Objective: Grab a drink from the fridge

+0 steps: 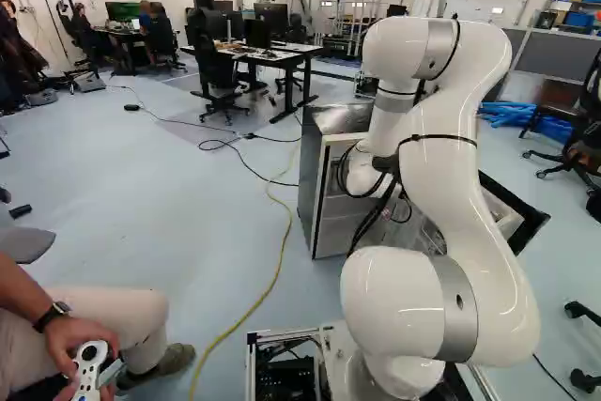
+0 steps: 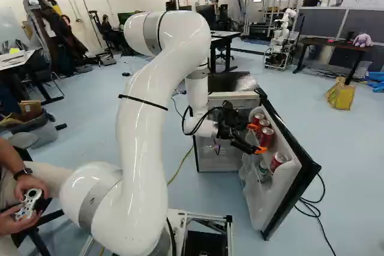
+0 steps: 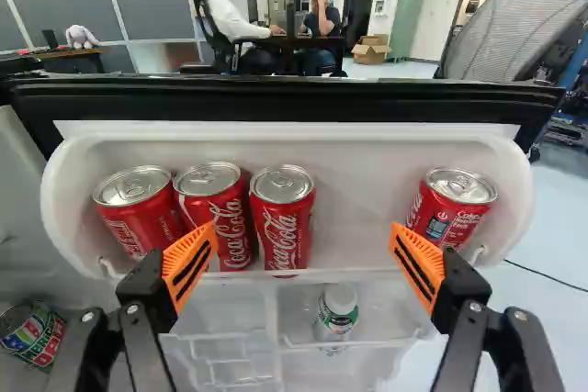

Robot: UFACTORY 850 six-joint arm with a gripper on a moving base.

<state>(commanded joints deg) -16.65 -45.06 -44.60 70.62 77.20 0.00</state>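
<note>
Facing the row of cans off-centre, fingers wide

The gripper (image 3: 302, 250) hung before the inner side of the fridge door (image 2: 290, 179), its two fingers spread well apart with nothing pinched between them. In the upper door shelf (image 3: 377, 158) stood the drinks: three red cans close together, and a lone can (image 3: 450, 208) well apart from them towards the shelf's other end.

The likeliest pick, though the task named none, was the end can (image 3: 282, 222) of the row. It lay ahead of the open gap, only slightly to the row's side of the gap's middle. Its long axis ran roughly upright, across the line on which the fingers would close, so a sideways squeeze on its body suited it.

The offset was what mattered. The arm would have needed a small shift towards the row before going in, and the narrow space beside the middle can (image 3: 218, 218) left little room for a pad. The lone can, with more space around it, lay beyond the opposite finger and called for a larger shift. Whether either pad touched a can could not be told.
</note>
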